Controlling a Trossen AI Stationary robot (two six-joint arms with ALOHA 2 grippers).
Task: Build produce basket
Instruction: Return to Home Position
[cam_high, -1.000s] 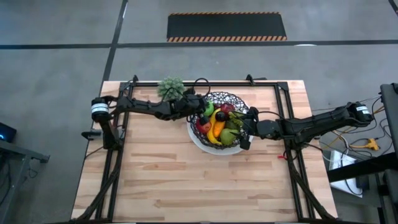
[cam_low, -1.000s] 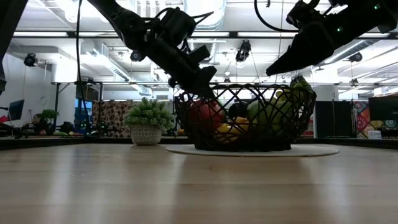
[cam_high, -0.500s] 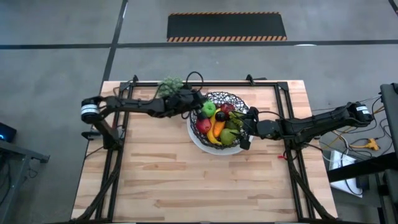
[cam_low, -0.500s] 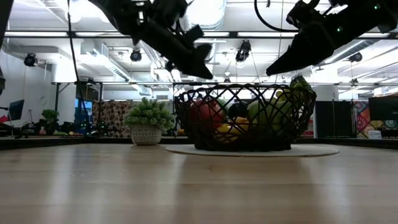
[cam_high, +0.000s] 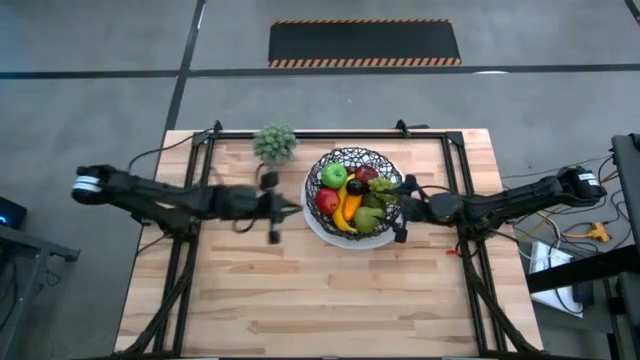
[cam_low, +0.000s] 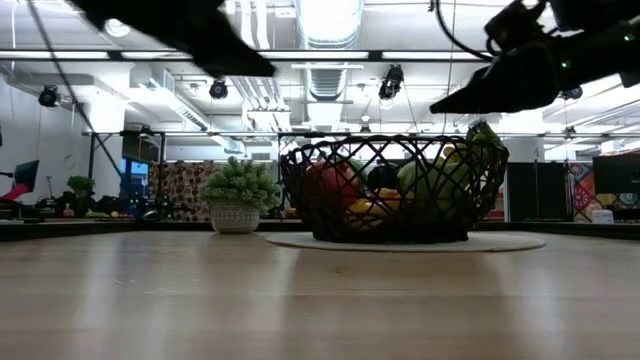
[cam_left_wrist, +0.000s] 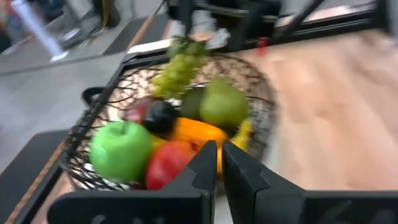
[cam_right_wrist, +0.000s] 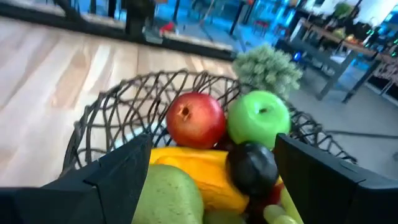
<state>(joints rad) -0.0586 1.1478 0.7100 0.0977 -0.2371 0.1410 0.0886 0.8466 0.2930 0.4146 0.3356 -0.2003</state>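
The black wire basket (cam_high: 350, 158) stands on its white plate (cam_high: 318, 228) at the far middle of the table. In it lie a green apple (cam_left_wrist: 121, 149), a red apple (cam_right_wrist: 194, 118), a pear (cam_left_wrist: 222, 106), a yellow banana (cam_high: 347, 206), green grapes (cam_left_wrist: 177, 71) and a dark round fruit (cam_right_wrist: 252, 165). My left gripper (cam_high: 294, 210) hovers just left of the basket, shut and empty (cam_left_wrist: 219, 160). My right gripper (cam_high: 398, 210) hovers at the basket's right rim, open and empty (cam_right_wrist: 212, 144).
A small grey-green potted plant (cam_high: 275, 142) stands near the far edge, just left of the basket. A black frame (cam_high: 300, 133) runs along the table's far edge and down both sides. Bare wood (cam_high: 330, 300) fills the near half of the table.
My left gripper has pulled out of the basket's left rim, moving up and back toward the table's left and near side, and its arm now lies stretched out toward the left edge. The right gripper has barely moved from the basket's right rim. The produce has stayed put.
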